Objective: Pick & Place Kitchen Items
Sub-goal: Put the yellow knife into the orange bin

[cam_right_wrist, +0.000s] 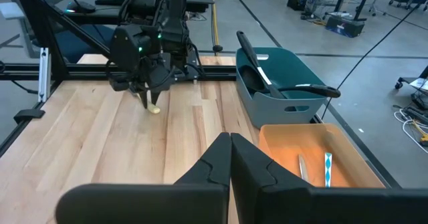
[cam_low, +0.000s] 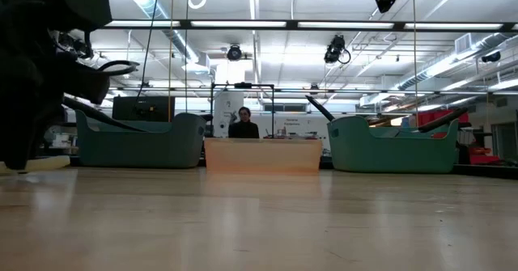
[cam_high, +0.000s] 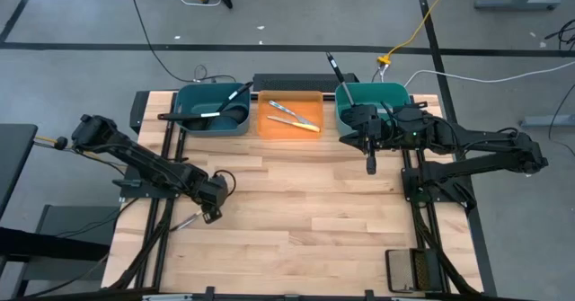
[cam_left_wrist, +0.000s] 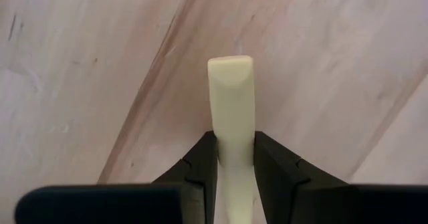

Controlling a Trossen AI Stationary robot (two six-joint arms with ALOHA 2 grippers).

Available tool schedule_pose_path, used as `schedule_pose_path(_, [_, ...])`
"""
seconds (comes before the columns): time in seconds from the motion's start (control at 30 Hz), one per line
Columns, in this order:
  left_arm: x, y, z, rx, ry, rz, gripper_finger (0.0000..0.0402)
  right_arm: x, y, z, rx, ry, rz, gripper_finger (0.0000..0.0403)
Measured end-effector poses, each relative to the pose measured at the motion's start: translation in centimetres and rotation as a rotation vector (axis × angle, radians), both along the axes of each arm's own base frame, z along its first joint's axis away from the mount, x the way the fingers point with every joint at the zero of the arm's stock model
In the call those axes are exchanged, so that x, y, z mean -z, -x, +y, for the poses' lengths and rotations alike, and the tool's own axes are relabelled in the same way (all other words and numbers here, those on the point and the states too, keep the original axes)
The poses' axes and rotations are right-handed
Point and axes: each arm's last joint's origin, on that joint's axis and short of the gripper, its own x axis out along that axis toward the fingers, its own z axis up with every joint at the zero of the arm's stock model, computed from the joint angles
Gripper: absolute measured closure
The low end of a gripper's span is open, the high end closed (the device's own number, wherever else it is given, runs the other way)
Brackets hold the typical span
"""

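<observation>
Looking down from above, you see the left gripper (cam_high: 212, 213) low at the table's (cam_high: 305, 220) left edge, clamped on a knife (cam_high: 186, 220) with bare wood to its right. Your left wrist view shows both fingers (cam_left_wrist: 200, 167) pinching the pale handle (cam_left_wrist: 231, 103). Your right wrist view shows the right gripper (cam_right_wrist: 231, 158) closed empty, near the orange bin (cam_right_wrist: 281, 144).

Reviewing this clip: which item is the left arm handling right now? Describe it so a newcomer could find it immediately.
Start at the wooden table and go to its left edge, where the left gripper sits low over the boards. Clamped between its fingers is a slim knife with a pale yellow handle. Unlike the other utensils, which lie in the bins at the far edge, it is out on the bare wood.
</observation>
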Motion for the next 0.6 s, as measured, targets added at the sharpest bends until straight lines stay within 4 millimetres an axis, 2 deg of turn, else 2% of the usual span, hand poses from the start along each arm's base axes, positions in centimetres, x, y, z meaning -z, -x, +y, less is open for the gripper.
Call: schedule_pose_path(0.6, [-0.86, -0.62, -0.31, 0.049, 0.023, -0.029, 0.0322, 0.0, 0.0, 0.0, -0.001, 0.003, 0.0, 0.0395])
